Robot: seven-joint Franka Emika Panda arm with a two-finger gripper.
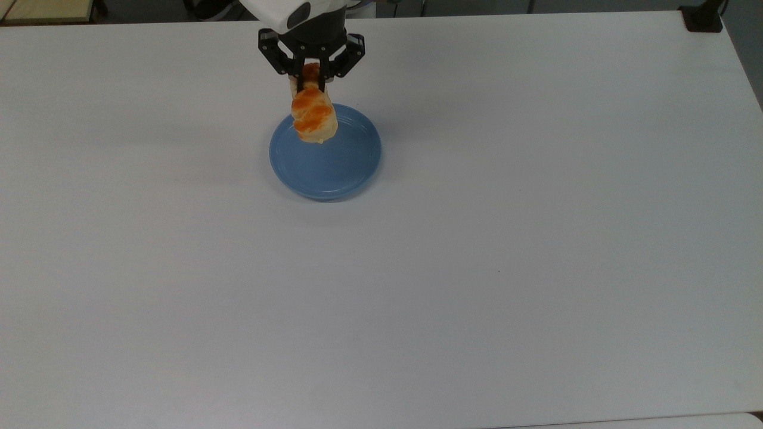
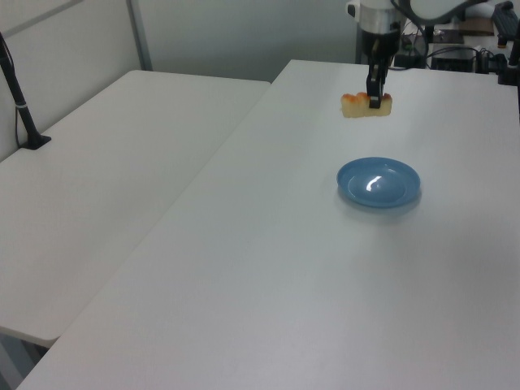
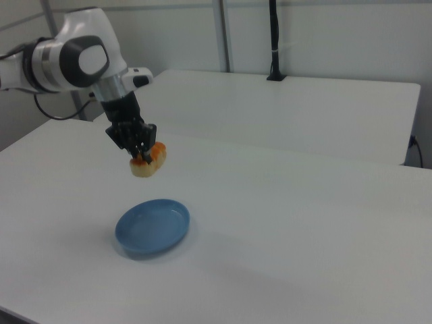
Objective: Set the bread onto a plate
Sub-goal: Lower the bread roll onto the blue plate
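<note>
My gripper (image 1: 311, 76) (image 2: 375, 99) (image 3: 142, 158) is shut on the bread (image 1: 313, 117) (image 2: 366, 106) (image 3: 148, 162), a pale-beige piece with glossy orange-brown bumps, and holds it in the air. The light-blue round plate (image 1: 334, 164) (image 2: 379, 182) (image 3: 152, 227) lies flat on the white table with nothing on it. In the top view the bread overlaps the plate's upper left rim. The left view and the right view show the bread hanging well above the plate.
The white table (image 1: 477, 238) stretches wide around the plate. A second white table (image 2: 122, 162) adjoins it in the left view's left, carrying a black clamp post (image 2: 20, 106). A black post (image 3: 273, 40) stands at the back in the right view.
</note>
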